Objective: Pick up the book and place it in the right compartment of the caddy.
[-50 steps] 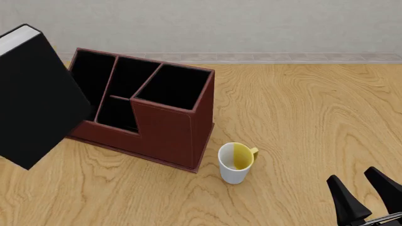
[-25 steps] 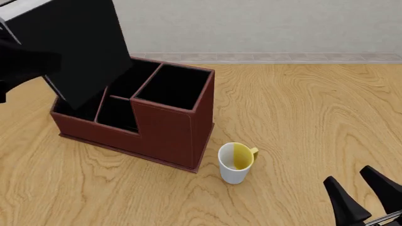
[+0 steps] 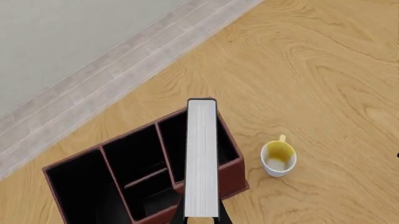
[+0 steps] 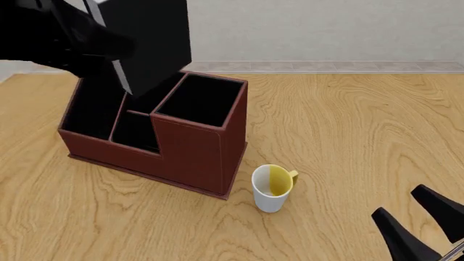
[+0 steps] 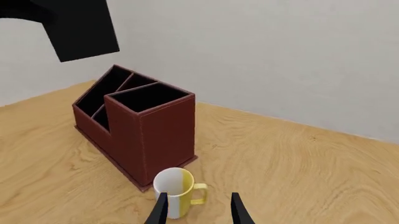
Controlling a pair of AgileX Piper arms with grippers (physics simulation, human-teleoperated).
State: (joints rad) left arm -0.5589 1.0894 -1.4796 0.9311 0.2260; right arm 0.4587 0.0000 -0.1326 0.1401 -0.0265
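Observation:
My left gripper (image 4: pixel 108 51) is shut on the black book (image 4: pixel 152 38) and holds it in the air, tilted, above the back of the red-brown caddy (image 4: pixel 192 149). In the left wrist view the book's white page edge (image 3: pixel 201 158) runs over the caddy (image 3: pixel 234 175), across the right compartment (image 3: pixel 227 144); my fingers (image 3: pixel 224 219) clamp its near end. The right compartment (image 4: pixel 201 100) is dark and holds nothing. My right gripper (image 4: pixel 420 228) is open and empty, low at the front right. The right wrist view shows the book (image 5: pixel 81 28) high above the caddy (image 5: pixel 149 135).
A white and yellow mug (image 4: pixel 272 187) stands upright just right of the caddy's front corner; it also shows in the left wrist view (image 3: pixel 278 157) and, close before my open right gripper (image 5: pixel 199 212), in the right wrist view (image 5: pixel 174 186). A wall runs along the table's far edge.
My left gripper has carried the book rightward from the far left to above the caddy's back. The right gripper has shifted slightly and stays open.

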